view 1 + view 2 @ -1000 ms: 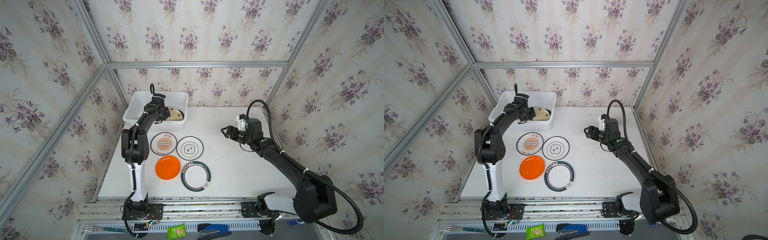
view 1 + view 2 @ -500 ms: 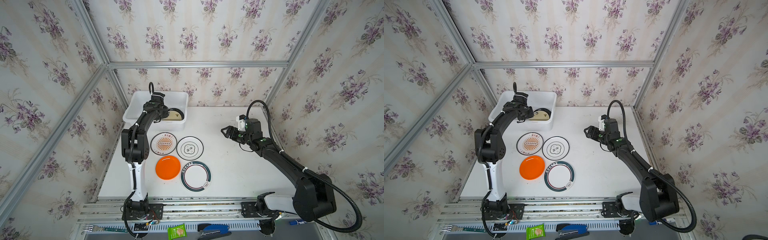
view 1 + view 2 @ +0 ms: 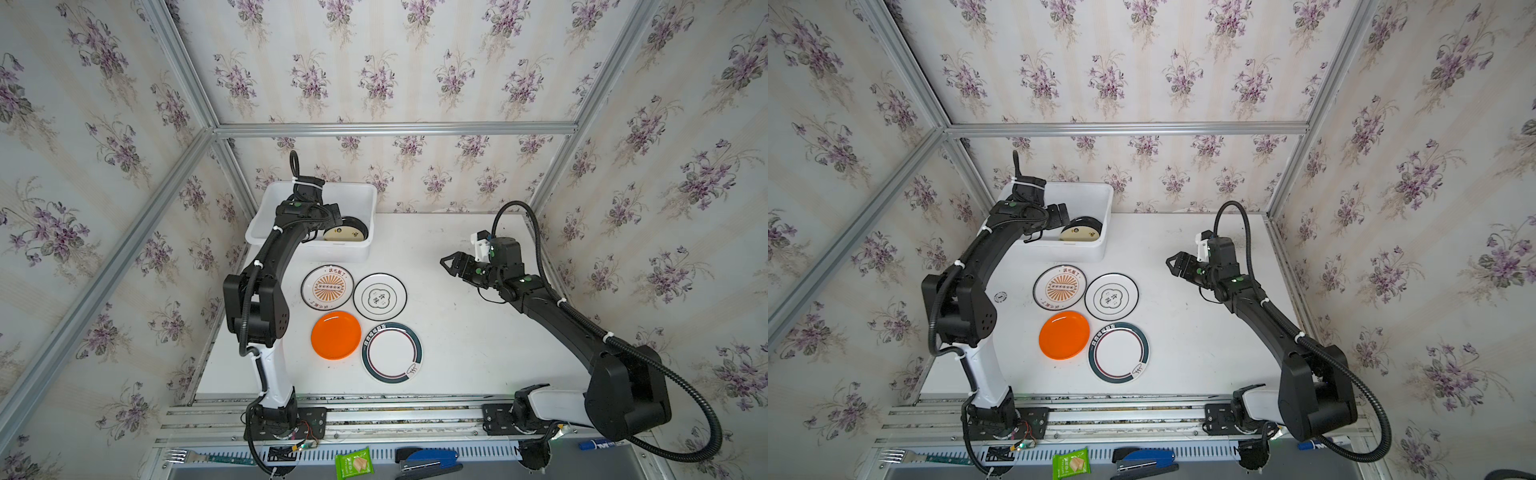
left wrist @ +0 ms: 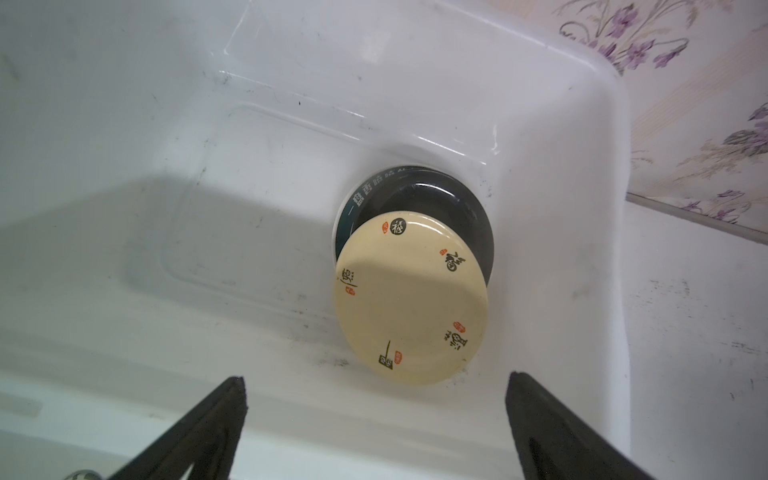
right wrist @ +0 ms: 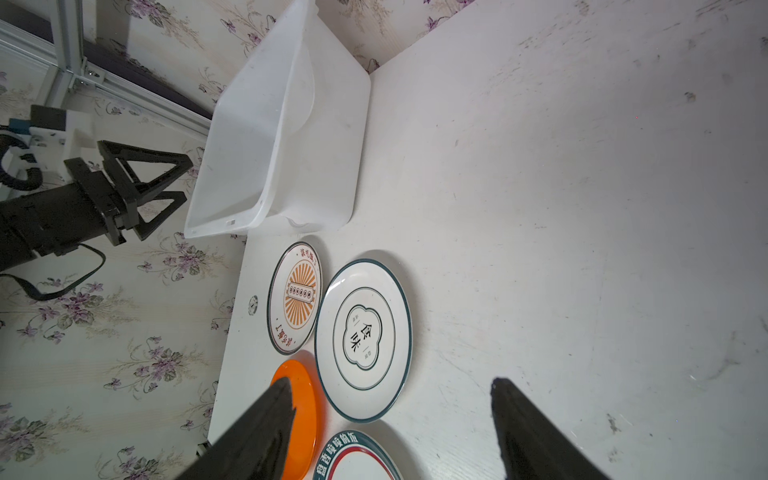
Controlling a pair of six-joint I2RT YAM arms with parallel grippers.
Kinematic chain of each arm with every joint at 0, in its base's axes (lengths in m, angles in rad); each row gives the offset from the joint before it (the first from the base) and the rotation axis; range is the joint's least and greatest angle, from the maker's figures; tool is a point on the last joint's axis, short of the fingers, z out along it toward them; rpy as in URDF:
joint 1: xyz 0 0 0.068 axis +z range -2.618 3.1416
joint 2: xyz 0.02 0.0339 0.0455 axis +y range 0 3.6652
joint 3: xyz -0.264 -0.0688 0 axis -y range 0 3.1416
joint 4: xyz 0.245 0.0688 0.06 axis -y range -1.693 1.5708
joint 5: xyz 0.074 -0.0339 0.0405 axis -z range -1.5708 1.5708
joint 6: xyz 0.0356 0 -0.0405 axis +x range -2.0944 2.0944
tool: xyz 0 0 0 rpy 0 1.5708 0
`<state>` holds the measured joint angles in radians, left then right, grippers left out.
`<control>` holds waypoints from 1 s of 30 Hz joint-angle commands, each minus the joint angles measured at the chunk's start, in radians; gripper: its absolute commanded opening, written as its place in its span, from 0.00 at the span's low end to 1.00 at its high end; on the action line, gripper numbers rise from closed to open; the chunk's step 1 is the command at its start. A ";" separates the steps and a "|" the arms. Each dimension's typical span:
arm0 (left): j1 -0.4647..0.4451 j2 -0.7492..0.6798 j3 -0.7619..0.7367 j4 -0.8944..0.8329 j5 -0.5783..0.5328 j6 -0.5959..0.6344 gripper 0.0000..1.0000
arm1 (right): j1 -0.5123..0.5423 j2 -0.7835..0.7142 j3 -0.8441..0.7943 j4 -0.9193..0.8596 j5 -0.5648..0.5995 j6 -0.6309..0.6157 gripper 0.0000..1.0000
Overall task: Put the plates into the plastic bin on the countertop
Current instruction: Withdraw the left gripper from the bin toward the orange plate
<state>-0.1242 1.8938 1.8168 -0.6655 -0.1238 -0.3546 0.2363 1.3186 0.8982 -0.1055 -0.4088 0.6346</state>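
The cream plate (image 4: 411,303) lies in the plastic bin (image 4: 291,62). The left gripper (image 4: 376,377) hangs above it, fingers wide and empty. Next, maybe the orange plate (image 3: 336,335).

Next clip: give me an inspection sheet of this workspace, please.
Surface: white countertop, scuffed.
Job's things: plastic bin holds cream plate atop black plate; sunburst plate, emblem plate, orange plate, teal-banded plate lie on countertop.
Clutter: fork, green packet, stapler, marker below front rails.
Grippers: left gripper open over bin, empty; right gripper open, empty, above countertop.
Cables: hose loops along right arm, clear of plates.
Surroundings: floral wallpaper, aluminium frame.
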 commanded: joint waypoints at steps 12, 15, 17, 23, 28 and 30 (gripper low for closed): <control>-0.035 -0.576 -0.603 0.167 -0.062 -0.161 1.00 | 0.056 0.049 -0.024 0.087 -0.105 0.033 0.78; -0.057 -0.723 -0.786 0.215 -0.099 -0.190 1.00 | 0.082 0.056 -0.027 0.089 -0.108 0.032 0.77; -0.055 -0.789 -0.865 0.215 -0.095 -0.205 1.00 | 0.099 0.058 -0.023 0.090 -0.105 0.030 0.77; -0.055 -0.943 -1.047 0.208 0.052 -0.253 1.00 | 0.157 0.082 0.011 0.086 -0.065 0.017 0.77; -0.055 -1.046 -1.167 0.201 0.141 -0.305 1.00 | 0.198 0.095 0.018 0.092 -0.054 0.009 0.77; -0.055 -1.077 -1.204 0.199 0.147 -0.310 1.00 | 0.208 0.097 0.021 0.090 -0.049 0.008 0.77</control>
<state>-0.1795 0.8452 0.6418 -0.4850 -0.0231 -0.6296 0.4343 1.4117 0.8967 -0.0391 -0.4732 0.6533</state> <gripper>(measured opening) 0.996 0.772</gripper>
